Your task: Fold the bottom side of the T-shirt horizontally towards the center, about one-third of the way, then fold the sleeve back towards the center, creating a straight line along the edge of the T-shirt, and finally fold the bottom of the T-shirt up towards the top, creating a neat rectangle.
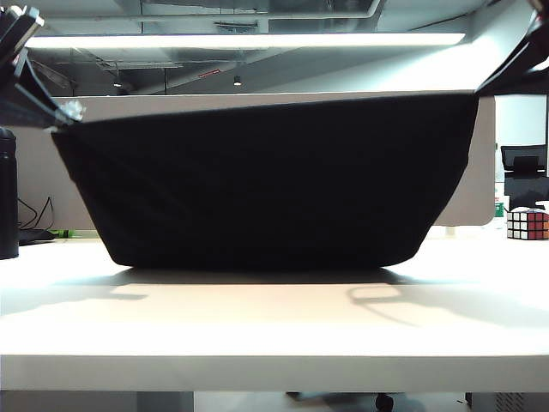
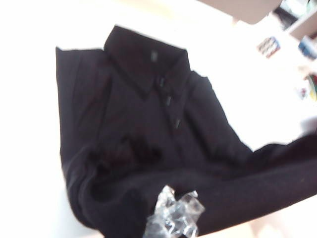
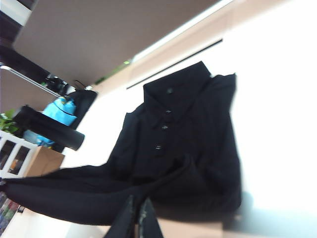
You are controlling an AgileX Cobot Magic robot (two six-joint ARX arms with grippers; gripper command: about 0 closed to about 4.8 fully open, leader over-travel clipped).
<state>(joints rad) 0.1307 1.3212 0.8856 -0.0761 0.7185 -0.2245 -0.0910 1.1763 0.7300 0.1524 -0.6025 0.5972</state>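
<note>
You have the shirt point(image 1: 266, 184) lifted by its bottom edge, stretched like a curtain between the two tools, while its collar end lies on the worktop point(image 1: 274, 318). The left tool point(image 2: 173, 218) is clamped on the hem at the left corner of the exterior view, and the right tool point(image 3: 138, 218) is clamped on the opposite corner at upper right; both wrist views show the buttoned placket lying flat beyond the raised cloth. For this last fold, I judge you should carry both corners forward together at an even height, keeping the hem taut and level so it lands parallel to the collar. Lower before you release, or the cloth may slump and spoil the rectangle. Steer clear of the Rubik's cube point(image 1: 527, 224) at the right.
</note>
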